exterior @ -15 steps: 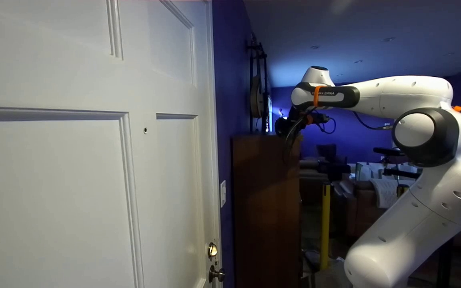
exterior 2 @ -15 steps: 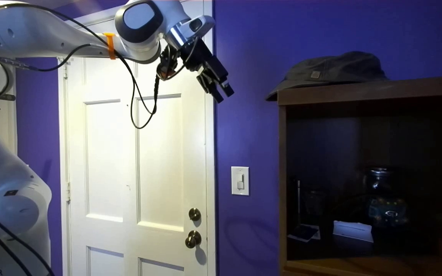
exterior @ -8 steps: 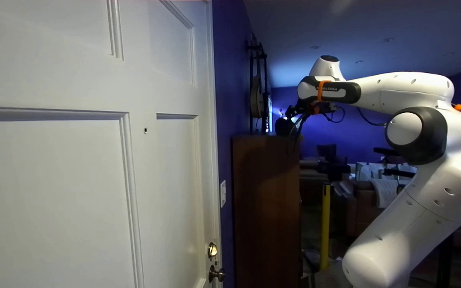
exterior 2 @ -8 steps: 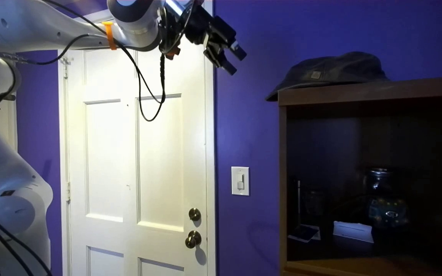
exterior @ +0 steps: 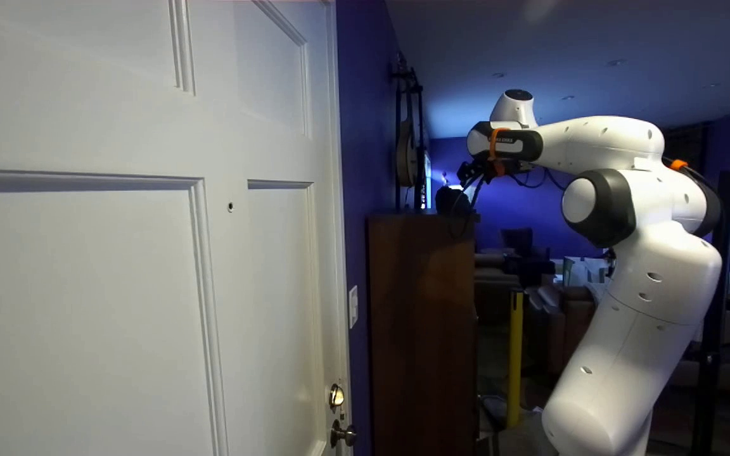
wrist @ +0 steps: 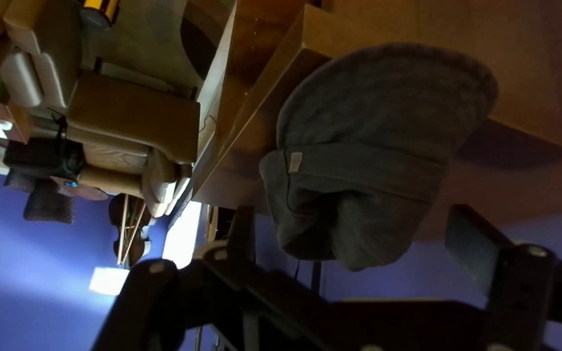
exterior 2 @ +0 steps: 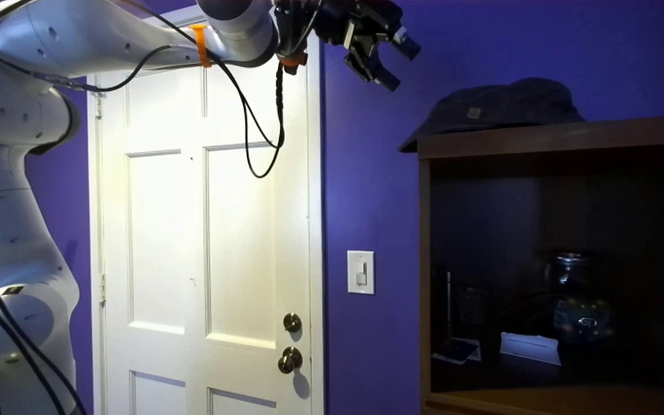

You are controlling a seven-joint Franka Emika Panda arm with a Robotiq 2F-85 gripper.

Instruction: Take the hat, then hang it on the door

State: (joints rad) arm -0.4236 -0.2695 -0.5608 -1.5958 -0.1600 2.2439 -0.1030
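The step in hand, as far as could be judged, was the reach for the grey cap [exterior 2: 510,104]; the pick was not yet made and the hanging was all to come. The cap lay on top of the dark wooden cabinet [exterior 2: 562,139], its brim jutting past the corner nearest the white panelled door [exterior 2: 240,248]. The gripper [exterior 2: 396,64] hung in the air above and to the door side of it, fingers [exterior 2: 406,46] spread well apart, slanting down toward the cap but not touching it, with nothing held. In the wrist view the cap, its small patch [wrist: 295,162] showing, appeared between the two fingertips, though only by line of sight. The next move called for carrying the spread fingers across and down until they straddled cloth, then bringing them together. The overhanging brim seemed the cleaner bite, since a finger could pass beneath it without striking the wood; the crown looked soft and folded in on itself, so a shallow pinch there might slip, and too deep a descent might knock the cabinet top. Once gripped, the cap would want lifting clear of the cabinet before the swing to the door. No hook showed there; the round brass-coloured knob [exterior 2: 290,359] looked the likeliest thing to hang it on, which would mean lowering the arm a good deal.
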